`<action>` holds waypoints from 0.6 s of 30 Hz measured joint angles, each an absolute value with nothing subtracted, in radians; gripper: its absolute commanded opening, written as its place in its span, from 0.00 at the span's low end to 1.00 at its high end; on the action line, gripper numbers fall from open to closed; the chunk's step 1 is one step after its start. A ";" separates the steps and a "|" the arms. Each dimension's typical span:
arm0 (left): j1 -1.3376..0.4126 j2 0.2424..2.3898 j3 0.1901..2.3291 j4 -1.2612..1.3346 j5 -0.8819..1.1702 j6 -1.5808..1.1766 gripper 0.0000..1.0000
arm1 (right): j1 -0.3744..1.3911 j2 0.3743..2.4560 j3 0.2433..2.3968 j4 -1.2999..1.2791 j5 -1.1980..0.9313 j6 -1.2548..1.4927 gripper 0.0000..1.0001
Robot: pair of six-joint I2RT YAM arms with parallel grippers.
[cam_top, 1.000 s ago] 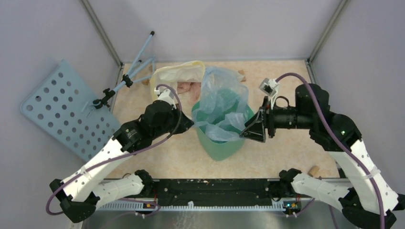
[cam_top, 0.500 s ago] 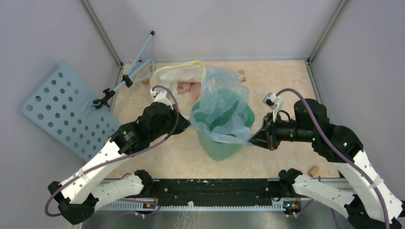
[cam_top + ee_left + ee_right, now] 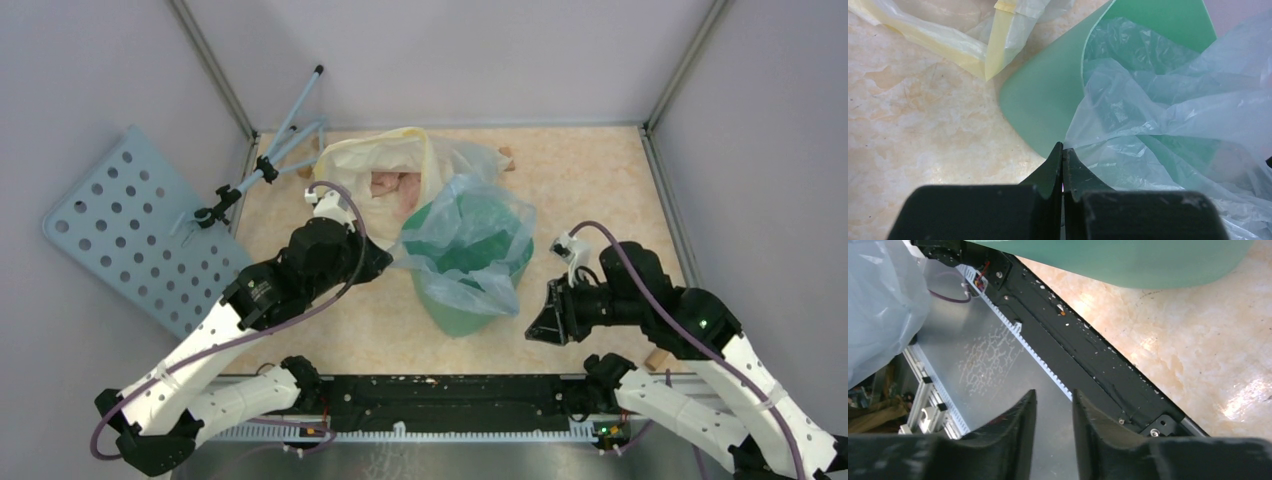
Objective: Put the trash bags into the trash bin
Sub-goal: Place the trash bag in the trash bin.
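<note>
The mint-green trash bin (image 3: pixel 462 312) stands mid-table. The see-through pale-blue trash bag (image 3: pixel 470 235) is slumped over its mouth and partly down inside it. My left gripper (image 3: pixel 386 262) is at the bin's left rim. In the left wrist view its jaws (image 3: pixel 1063 148) are shut on a pinched edge of the trash bag (image 3: pixel 1158 100), right beside the bin wall (image 3: pixel 1043 95). My right gripper (image 3: pixel 534 326) hangs low to the right of the bin, apart from it. Its fingers (image 3: pixel 1054 397) stand narrowly open with nothing between them.
A whitish bag with a yellow rim (image 3: pixel 365 165) lies behind the bin, touching the blue bag. A pale-blue perforated board (image 3: pixel 130 230) and a thin blue rod stand (image 3: pixel 270 160) are at the left. Small cork pieces (image 3: pixel 657 357) lie near the right and back edges.
My right gripper let go of the bag's right rim and drew back and down toward the near right. The bag collapsed over the bin. My left arm shifted slightly left, still gripping.
</note>
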State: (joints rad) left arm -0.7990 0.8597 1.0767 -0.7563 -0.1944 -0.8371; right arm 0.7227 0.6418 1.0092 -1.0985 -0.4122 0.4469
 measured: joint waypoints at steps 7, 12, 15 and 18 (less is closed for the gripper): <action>-0.798 0.860 1.076 -0.754 -0.168 -0.837 0.00 | 0.723 0.624 1.031 -1.025 -0.446 0.467 0.60; -0.798 0.859 1.069 -0.748 -0.160 -0.837 0.00 | 0.723 0.611 1.128 -0.955 -0.477 0.474 0.69; -0.798 0.859 1.069 -0.746 -0.154 -0.837 0.00 | 0.723 0.612 1.176 -0.891 -0.495 0.485 0.72; -0.798 0.859 1.069 -0.743 -0.152 -0.837 0.00 | 0.723 0.619 1.201 -0.833 -0.496 0.509 0.71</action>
